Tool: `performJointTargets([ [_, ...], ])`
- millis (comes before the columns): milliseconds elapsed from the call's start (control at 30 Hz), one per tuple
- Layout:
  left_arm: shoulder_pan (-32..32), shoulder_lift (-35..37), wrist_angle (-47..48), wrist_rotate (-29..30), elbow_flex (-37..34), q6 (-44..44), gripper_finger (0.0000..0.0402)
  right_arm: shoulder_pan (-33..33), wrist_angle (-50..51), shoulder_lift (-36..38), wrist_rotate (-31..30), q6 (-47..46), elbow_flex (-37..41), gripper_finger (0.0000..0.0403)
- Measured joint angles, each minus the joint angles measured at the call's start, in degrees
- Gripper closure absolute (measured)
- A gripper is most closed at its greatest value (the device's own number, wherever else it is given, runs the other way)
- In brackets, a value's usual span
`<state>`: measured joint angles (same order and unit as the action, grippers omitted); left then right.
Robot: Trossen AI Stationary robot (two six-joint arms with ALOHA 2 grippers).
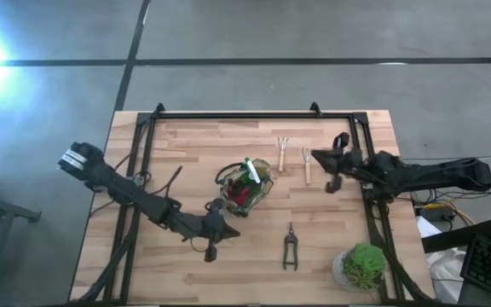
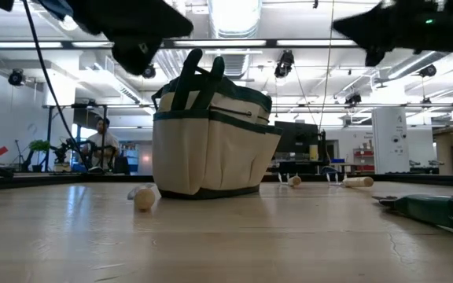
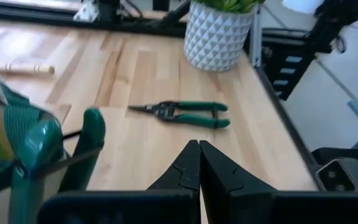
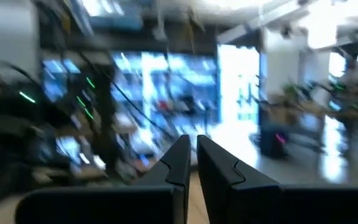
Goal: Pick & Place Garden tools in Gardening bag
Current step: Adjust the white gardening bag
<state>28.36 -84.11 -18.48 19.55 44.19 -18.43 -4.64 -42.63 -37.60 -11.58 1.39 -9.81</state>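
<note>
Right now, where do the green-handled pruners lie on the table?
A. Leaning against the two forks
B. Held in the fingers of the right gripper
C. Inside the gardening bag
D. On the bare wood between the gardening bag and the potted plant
D: in the high view the pruners lie flat on the wood, apart from the gardening bag and the potted plant, with no gripper touching them.

Your bench (image 1: 186, 153): gardening bag (image 1: 245, 184) at center with tools inside, two forks (image 1: 294, 157) beside the right claw (image 1: 318, 159), pruner (image 1: 290, 249) near the potted plant (image 1: 363, 266). Left claw (image 1: 228, 232) sits below the bag.
</note>
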Motion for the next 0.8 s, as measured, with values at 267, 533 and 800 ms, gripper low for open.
performJointTargets([
  [267, 0.0, -8.4, -1.2, 0.1, 4.1, -0.6, 0.0399, -6.7, 20.8, -15.6, 2.2, -1.4, -14.6, 0.0395],
  [533, 0.6, -11.9, 1.6, 3.5, 9.4, 1.4, 0.0399, -18.1, 21.4, -31.2, 23.0, -3.0, -25.6, 0.0395],
  [800, 0.7, -12.2, 3.8, 5.9, 9.6, -3.0, 0.0399, -20.4, 37.3, -46.2, 28.2, 1.3, -42.6, 0.0395],
])
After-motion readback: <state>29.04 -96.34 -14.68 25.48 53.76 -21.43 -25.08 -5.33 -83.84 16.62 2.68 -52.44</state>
